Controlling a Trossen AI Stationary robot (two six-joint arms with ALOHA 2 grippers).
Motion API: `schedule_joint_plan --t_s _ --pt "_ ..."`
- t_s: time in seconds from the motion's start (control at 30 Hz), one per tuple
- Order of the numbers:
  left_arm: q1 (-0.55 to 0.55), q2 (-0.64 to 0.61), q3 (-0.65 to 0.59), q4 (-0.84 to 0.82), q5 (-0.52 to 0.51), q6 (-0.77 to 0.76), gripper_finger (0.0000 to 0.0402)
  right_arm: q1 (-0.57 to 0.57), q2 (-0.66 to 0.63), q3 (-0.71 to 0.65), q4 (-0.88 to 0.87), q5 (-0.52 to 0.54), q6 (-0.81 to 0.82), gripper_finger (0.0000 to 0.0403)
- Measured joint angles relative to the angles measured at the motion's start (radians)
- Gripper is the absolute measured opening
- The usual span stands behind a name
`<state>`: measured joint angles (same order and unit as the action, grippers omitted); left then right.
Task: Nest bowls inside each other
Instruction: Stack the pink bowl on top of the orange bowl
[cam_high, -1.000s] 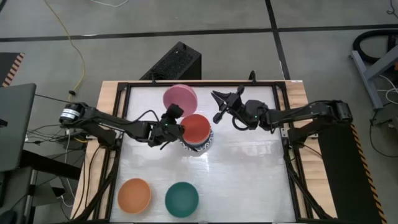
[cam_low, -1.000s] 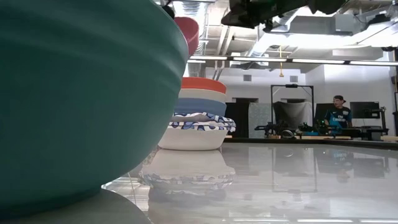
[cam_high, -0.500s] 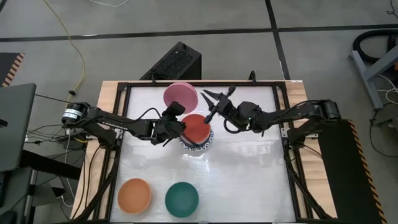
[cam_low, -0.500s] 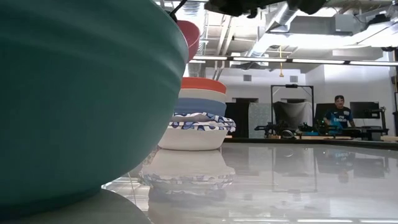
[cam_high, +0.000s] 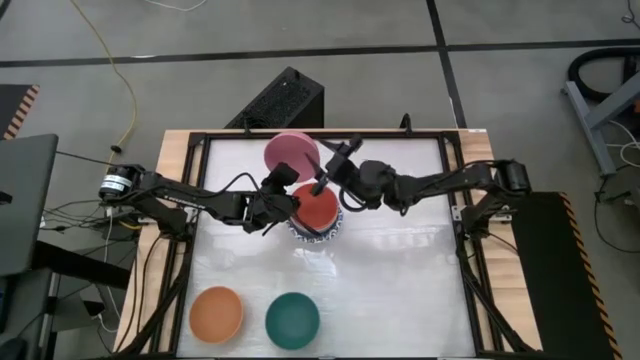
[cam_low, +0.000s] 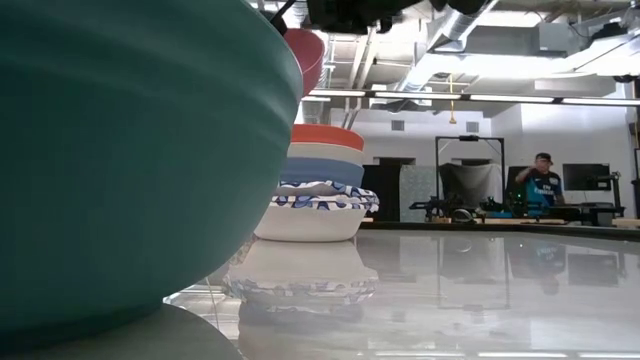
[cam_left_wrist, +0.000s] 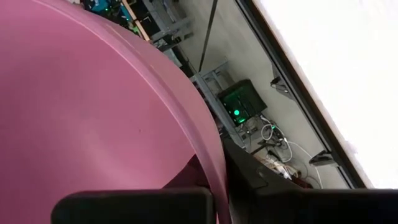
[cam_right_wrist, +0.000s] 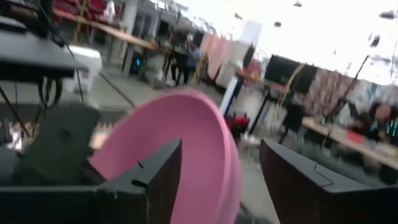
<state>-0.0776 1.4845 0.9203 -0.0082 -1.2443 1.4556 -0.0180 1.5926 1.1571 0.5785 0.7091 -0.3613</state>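
- My left gripper stayed clamped on the near rim of the pink bowl, holding it tilted up just behind the stack.
- In the last second my right gripper moved in from the right and its fingers spread wide; they stood either side of the pink bowl's right rim, not yet touching as far as I could tell.
- I judged a handover or a 2-handed lift onto the stack was coming.
- The orange bowl and green bowl waited at the front.
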Motion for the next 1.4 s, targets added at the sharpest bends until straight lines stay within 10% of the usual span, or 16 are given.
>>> schedule_joint_plan --t_s 0.4,0.8,1.4 --pt "0.001 0.001 0.0 -0.002 0.009 0.007 0.0001 -0.056 -0.002 0.0 -0.159 -0.007 0.228 0.0199" --pt "-0.001 0.002 0.0 0.026 0.047 0.071 0.0002 -0.058 -0.004 0.002 -0.251 0.008 0.286 0.0014" --pt "-0.041 0.002 0.001 0.06 0.054 0.025 0.0127 -0.058 -0.002 -0.001 -0.314 -0.011 0.339 0.0007"
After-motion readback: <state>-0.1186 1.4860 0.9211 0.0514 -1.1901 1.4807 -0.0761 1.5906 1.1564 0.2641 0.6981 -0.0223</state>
